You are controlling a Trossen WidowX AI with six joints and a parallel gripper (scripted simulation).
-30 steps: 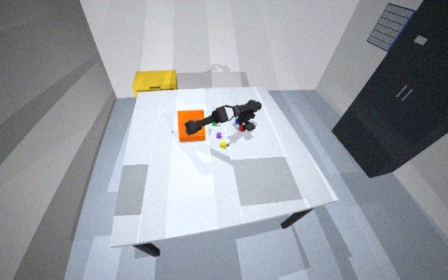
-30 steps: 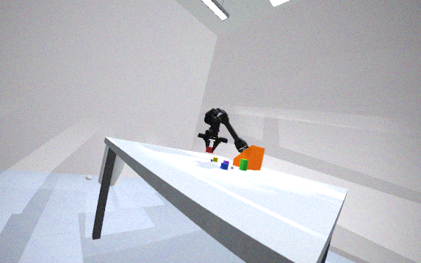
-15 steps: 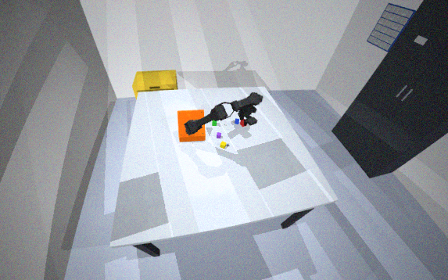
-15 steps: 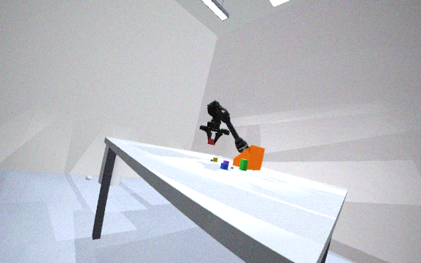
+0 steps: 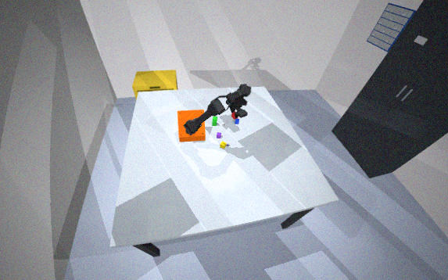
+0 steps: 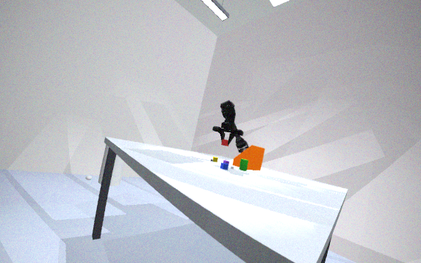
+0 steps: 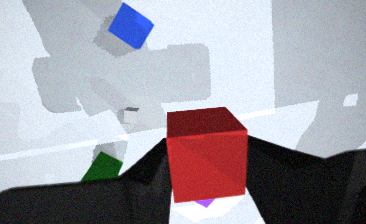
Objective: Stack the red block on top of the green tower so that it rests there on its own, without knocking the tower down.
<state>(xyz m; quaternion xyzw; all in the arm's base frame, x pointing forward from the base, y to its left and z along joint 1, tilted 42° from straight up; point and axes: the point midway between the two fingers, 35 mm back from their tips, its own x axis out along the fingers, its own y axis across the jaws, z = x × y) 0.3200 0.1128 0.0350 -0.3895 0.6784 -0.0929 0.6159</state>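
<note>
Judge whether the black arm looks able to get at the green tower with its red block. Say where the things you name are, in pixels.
Probably yes: the tool (image 5: 234, 116) (image 6: 225, 142) (image 7: 199, 141) holds the red block (image 5: 234, 116) (image 6: 225, 142) (image 7: 209, 169) raised, and nothing visible stands between it and the green tower (image 5: 214, 121) (image 6: 244, 164) (image 7: 102, 167).

Lab-like room, robot arm (image 5: 217, 106) (image 6: 228, 112) on white table (image 5: 151, 168) (image 6: 270, 206), dark cabinet (image 5: 397, 102)

The single black arm (image 5: 216, 106) (image 6: 228, 113) reaches out and up from its foot, bends at a high joint, and turns down toward its far end, held well above the table. At that end the gripper (image 5: 234, 116) (image 6: 225, 142) (image 7: 199, 141) points downward, its two dark fingers closed on the red block from opposite sides, with the block filling the space between their tips.
</note>
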